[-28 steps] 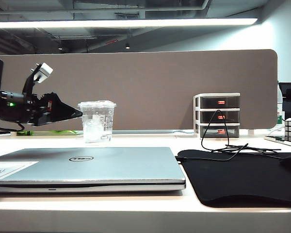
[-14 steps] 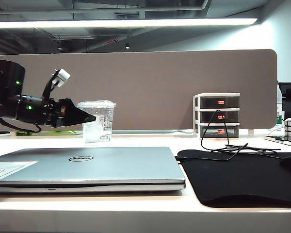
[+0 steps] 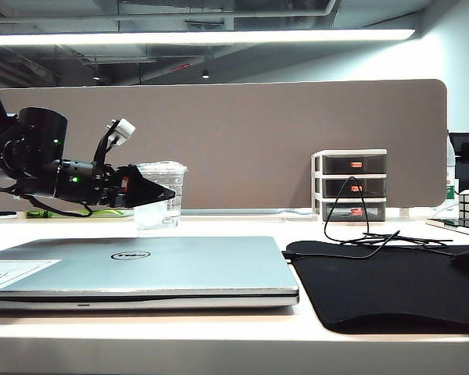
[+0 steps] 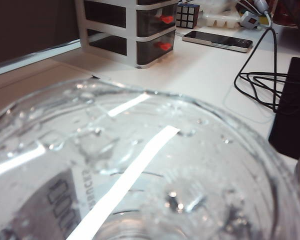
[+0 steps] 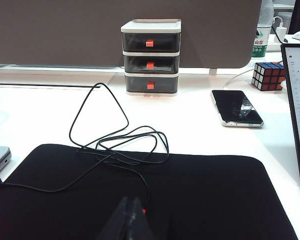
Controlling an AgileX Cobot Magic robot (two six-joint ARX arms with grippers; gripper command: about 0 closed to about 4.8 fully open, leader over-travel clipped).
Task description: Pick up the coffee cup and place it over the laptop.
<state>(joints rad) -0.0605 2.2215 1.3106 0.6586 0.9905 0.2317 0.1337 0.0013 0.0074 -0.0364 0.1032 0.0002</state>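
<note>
Clear plastic coffee cup (image 3: 161, 195) stands near the desk's (image 3: 242, 225) back edge, behind the closed laptop (image 3: 141, 269). Left gripper (image 3: 162, 194) is set wide open around it: grasp step. Closing, then lifting, is judged next. Right gripper (image 5: 129, 220), seemingly shut, hangs over the black mat (image 5: 190, 200).

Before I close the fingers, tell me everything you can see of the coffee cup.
The coffee cup is clear plastic with a flat clear lid, printed lines and dark lettering on its wall. It stands upright on the white desk behind the closed laptop. The left gripper overlaps its left side, and the cup fills the left wrist view. Contact cannot be confirmed.
</note>
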